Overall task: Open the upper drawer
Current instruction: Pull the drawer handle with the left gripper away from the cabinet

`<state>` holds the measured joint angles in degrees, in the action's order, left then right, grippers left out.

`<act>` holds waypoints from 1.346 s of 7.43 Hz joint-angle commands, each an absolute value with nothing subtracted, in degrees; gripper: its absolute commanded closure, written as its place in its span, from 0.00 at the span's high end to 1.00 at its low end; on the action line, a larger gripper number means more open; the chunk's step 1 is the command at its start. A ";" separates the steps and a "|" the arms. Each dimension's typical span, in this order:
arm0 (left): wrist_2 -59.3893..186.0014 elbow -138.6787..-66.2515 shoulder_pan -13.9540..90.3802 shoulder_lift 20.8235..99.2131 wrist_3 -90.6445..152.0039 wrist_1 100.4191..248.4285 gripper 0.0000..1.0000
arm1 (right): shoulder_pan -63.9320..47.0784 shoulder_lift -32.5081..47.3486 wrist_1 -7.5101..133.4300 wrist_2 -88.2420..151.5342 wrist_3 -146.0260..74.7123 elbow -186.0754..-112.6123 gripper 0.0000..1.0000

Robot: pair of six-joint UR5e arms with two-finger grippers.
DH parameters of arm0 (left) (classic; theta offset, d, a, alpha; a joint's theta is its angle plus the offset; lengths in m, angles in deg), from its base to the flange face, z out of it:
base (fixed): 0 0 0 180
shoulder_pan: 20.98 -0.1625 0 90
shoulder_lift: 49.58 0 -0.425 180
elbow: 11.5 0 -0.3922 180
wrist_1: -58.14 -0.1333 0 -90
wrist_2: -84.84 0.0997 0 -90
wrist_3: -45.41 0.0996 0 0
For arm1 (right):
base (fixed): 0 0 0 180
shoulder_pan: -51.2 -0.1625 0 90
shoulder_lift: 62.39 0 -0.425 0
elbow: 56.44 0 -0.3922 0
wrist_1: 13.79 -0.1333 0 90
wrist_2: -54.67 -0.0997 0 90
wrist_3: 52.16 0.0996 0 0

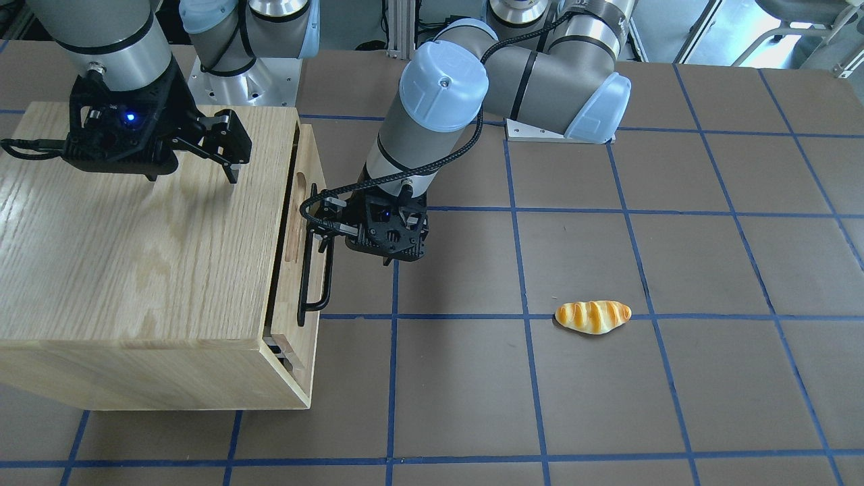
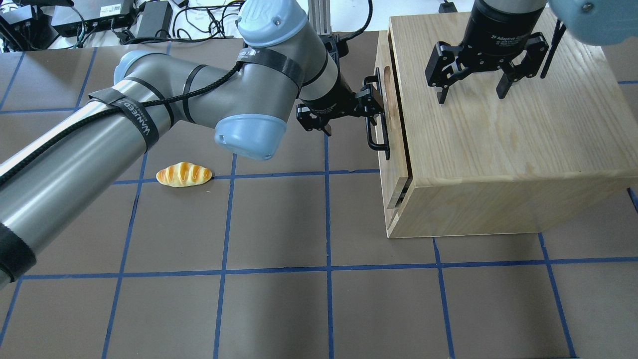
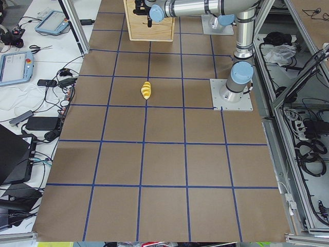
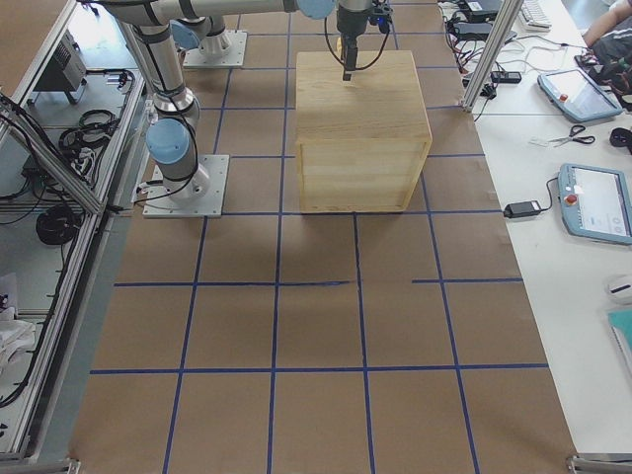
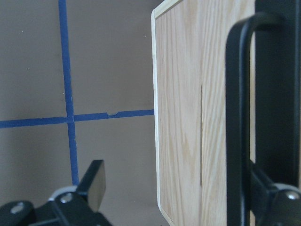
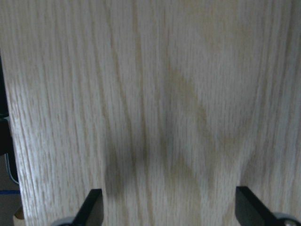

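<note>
The upper drawer [image 1: 314,158] [image 2: 385,55] is pale wood with an oval notch in its top edge. It stands out a narrow dark gap from the oak cabinet [image 1: 135,270] [image 2: 498,149]. Its black bar handle [image 1: 304,283] [image 2: 376,139] [image 5: 235,117] runs along the front panel [image 5: 178,117]. My left gripper [image 1: 341,239] [image 2: 344,112] [image 5: 188,193] is open. One finger [image 5: 277,197] sits behind the handle and the other [image 5: 94,183] is out over the table. My right gripper [image 1: 192,177] [image 2: 472,94] [image 6: 171,207] is open, fingertips pointing down close over the cabinet top.
A bread roll [image 1: 592,316] [image 2: 184,175] [image 3: 146,90] lies on the brown table with blue tape lines, well away from the cabinet front. The cabinet [image 3: 149,25] [image 4: 360,128] stands at the right arm's end of the table.
</note>
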<state>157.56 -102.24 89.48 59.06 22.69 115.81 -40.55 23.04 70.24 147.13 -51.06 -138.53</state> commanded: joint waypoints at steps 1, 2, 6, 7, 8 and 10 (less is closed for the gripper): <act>157.35 -102.46 88.10 58.71 22.91 116.85 1.00 | -40.55 23.04 70.24 147.13 -51.02 -138.53 1.00; 157.44 -102.38 87.92 58.62 22.91 119.12 1.00 | -40.55 23.04 70.24 147.13 -51.02 -138.53 1.00; 157.35 -102.46 85.90 57.22 25.02 123.34 1.00 | -40.55 23.04 70.24 147.13 -51.10 -138.53 1.00; 157.26 -102.55 85.02 56.69 25.98 124.14 1.00 | -40.55 23.04 70.24 147.13 -51.10 -138.53 1.00; 157.26 -102.46 84.49 56.25 28.86 125.37 1.00 | -40.55 23.04 70.24 147.13 -51.10 -138.61 1.00; 157.26 -102.55 82.91 55.19 30.90 126.61 1.00 | -40.55 23.04 70.24 147.13 -51.10 -138.53 1.00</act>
